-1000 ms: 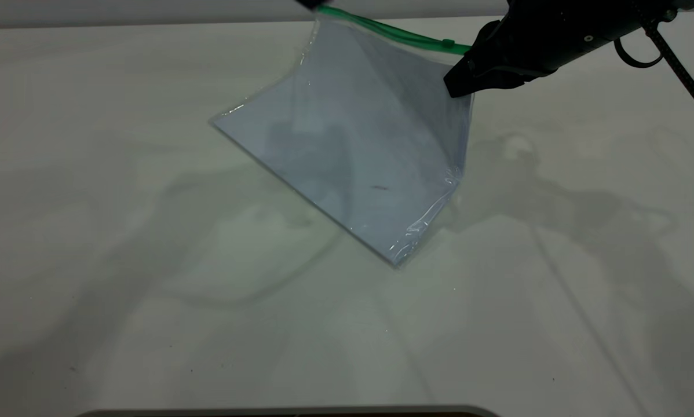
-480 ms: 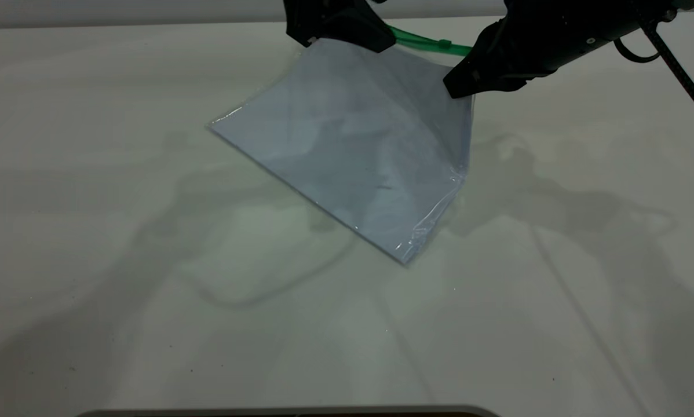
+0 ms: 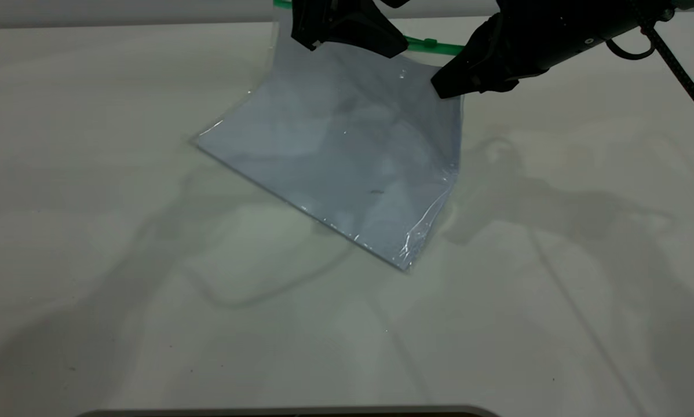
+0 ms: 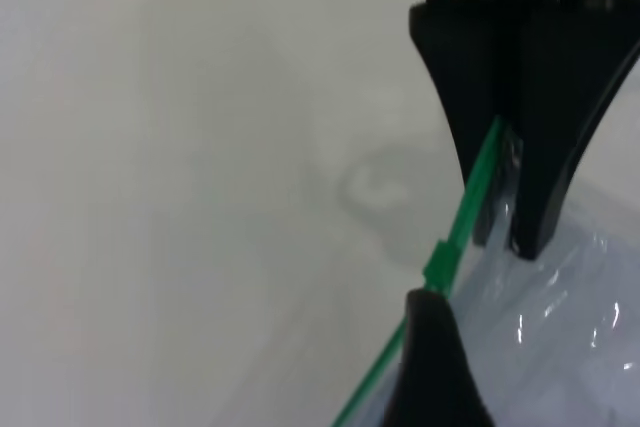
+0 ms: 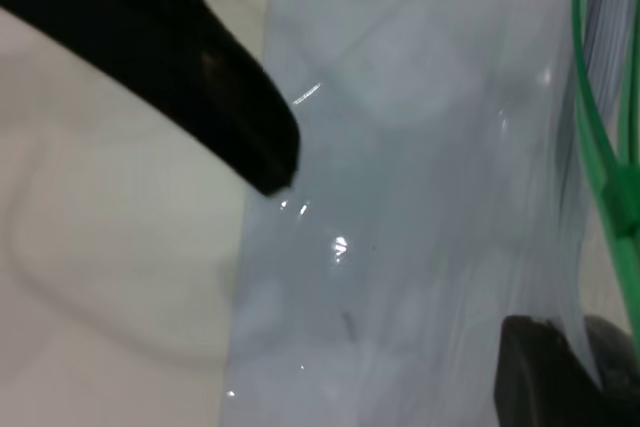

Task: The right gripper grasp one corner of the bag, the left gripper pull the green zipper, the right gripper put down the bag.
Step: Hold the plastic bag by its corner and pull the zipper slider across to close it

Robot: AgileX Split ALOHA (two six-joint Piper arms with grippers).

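Observation:
The clear bag [image 3: 347, 156] with pale sheets inside hangs tilted, its lower edge resting on the table. My right gripper [image 3: 446, 90] is shut on the bag's upper right corner, next to the green zipper [image 3: 422, 43]; its clamped jaws also show in the right wrist view [image 5: 585, 367]. My left gripper [image 3: 351, 49] sits open over the bag's top edge, left of the small slider tab [image 3: 431, 42]. In the left wrist view one fingertip [image 4: 428, 347] is right beside the slider [image 4: 437, 267] on the green zipper [image 4: 470, 197]. The other left finger is hidden.
The pale table [image 3: 150, 324] stretches around the bag, crossed by arm shadows. A dark rim [image 3: 289, 412] lies at the front edge. The right arm's black cable [image 3: 680, 69] hangs at the far right.
My left gripper came in from the top and settled over the bag's zipper edge. The bag and my right gripper shifted slightly left, and the bag's top edge rose.

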